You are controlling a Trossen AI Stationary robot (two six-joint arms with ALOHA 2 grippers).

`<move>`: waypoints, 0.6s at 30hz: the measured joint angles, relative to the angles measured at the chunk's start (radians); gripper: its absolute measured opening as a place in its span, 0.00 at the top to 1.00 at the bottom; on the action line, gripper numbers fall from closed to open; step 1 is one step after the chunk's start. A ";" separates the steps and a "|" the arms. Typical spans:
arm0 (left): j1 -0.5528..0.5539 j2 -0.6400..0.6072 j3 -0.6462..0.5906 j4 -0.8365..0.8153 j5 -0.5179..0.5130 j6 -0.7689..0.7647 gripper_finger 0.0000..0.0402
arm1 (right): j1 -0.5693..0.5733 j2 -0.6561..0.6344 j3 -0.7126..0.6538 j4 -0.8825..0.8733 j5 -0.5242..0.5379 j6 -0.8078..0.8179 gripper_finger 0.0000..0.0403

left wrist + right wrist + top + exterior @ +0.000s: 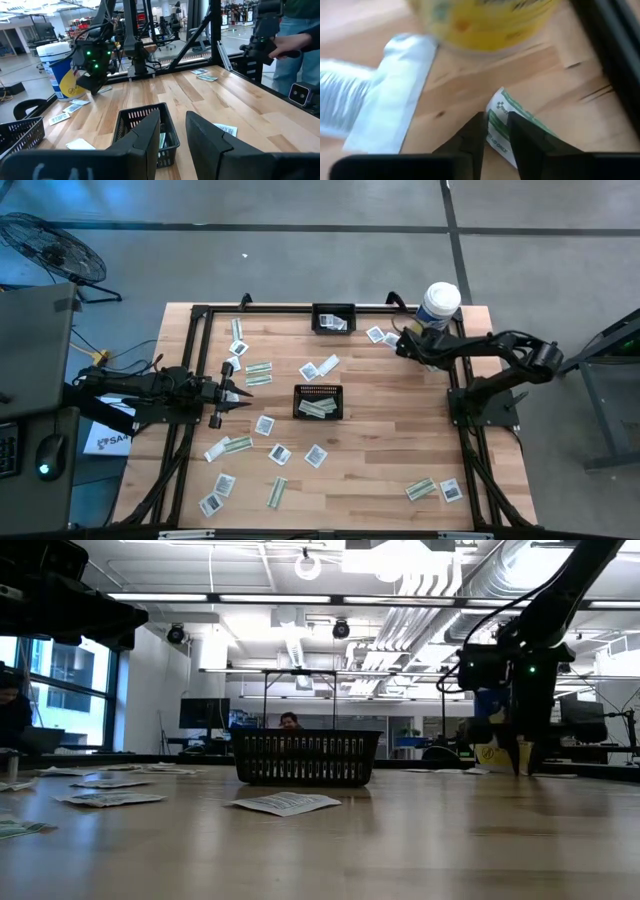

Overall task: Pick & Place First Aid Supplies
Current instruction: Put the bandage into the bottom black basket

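Many small packets lie flat on the wooden table (380, 440), square white ones and narrow green-and-white strips. My right gripper (402, 345) (524, 768) (496, 120) points down at the table beside the white-and-yellow canister (440, 302). It is open by a narrow gap over one green-and-white strip packet (506, 106). A larger white packet (395, 100) lies beside that strip. My left gripper (240, 393) (172, 117) is open and hovers near the table's left side, pointing at the central black basket (318, 402), which holds a few packets. My right gripper comes from above, pointing down, with one fingertip (476, 131) on each side of the strip packet's edge (497, 125). The packet lies flat on the table. I cannot tell whether the fingertips touch it.
A second black basket (333, 318) sits at the far edge, with packets inside. The canister (485, 25) stands close behind my right gripper. A black frame (200, 315) rims the table. A person (295, 45) stands beyond the table holding a dark device. Bare wood lies right of the central basket.
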 joint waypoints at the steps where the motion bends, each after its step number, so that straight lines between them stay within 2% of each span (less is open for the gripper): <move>1: 0.000 0.000 0.000 0.000 0.000 0.000 0.77 | 0.015 0.000 0.000 0.000 -0.008 0.000 0.83; 11: 0.000 0.000 0.000 0.000 0.000 0.000 0.77 | 0.222 0.002 0.024 -0.041 -0.043 -0.001 0.98; 18: 0.000 0.000 0.000 0.000 0.000 0.000 0.77 | 0.414 0.006 0.158 -0.197 -0.091 -0.032 1.00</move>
